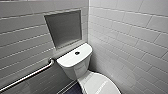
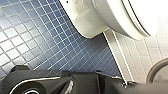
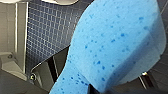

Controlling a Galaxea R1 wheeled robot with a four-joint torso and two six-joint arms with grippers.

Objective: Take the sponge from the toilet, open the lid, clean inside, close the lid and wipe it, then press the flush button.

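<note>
From the head camera I see a grab bar (image 1: 27,75) on the left wall, then the toilet (image 1: 75,65) in the corner, with the flush button (image 1: 77,53) on its tank and the lid (image 1: 97,85) down. My left wrist camera adds the blue floor tiles (image 2: 37,32) beneath the bowl. The left gripper (image 2: 82,83) hangs low there, and I cannot tell how its jaws stand. The right gripper (image 3: 98,90) is clamped on the sponge (image 3: 112,50), above the floor.

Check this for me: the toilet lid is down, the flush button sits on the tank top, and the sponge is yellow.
One mistake: the sponge is bright blue, not yellow, as the right wrist view shows. The rest holds.
</note>
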